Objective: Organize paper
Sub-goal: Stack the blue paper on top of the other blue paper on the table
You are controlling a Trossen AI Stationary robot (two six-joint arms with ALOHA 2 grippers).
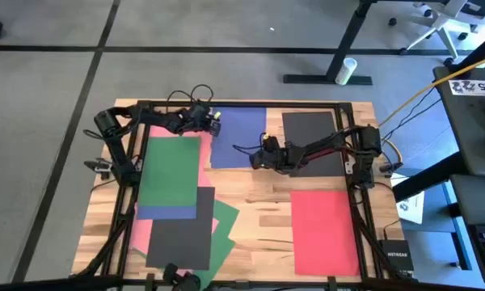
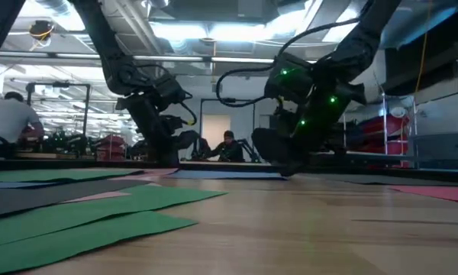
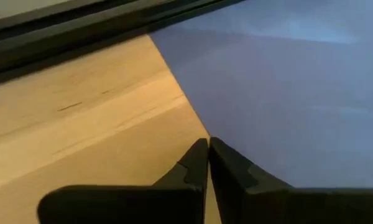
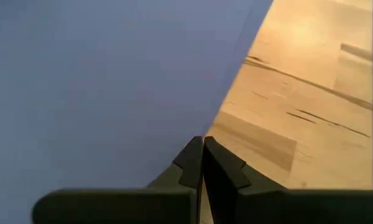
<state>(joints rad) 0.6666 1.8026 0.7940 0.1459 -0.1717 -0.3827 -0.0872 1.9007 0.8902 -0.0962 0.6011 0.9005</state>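
Both arms are at the blue sheet at the table's far side, the left gripper and right gripper each pinching an edge with fingers pressed together.

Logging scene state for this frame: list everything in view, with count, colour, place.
blue sheet: one, blue, far middle, both grippers at its edges
black sheet: one, black, far right, under right arm
red sheet: one, red, near right
left pile: mixed green, pink, blue, black sheets, overlapping, left side
table: one, light wood
white cup: one, floor beyond table
left gripper: shut, blue sheet's left edge
right gripper: shut, blue sheet's right edge
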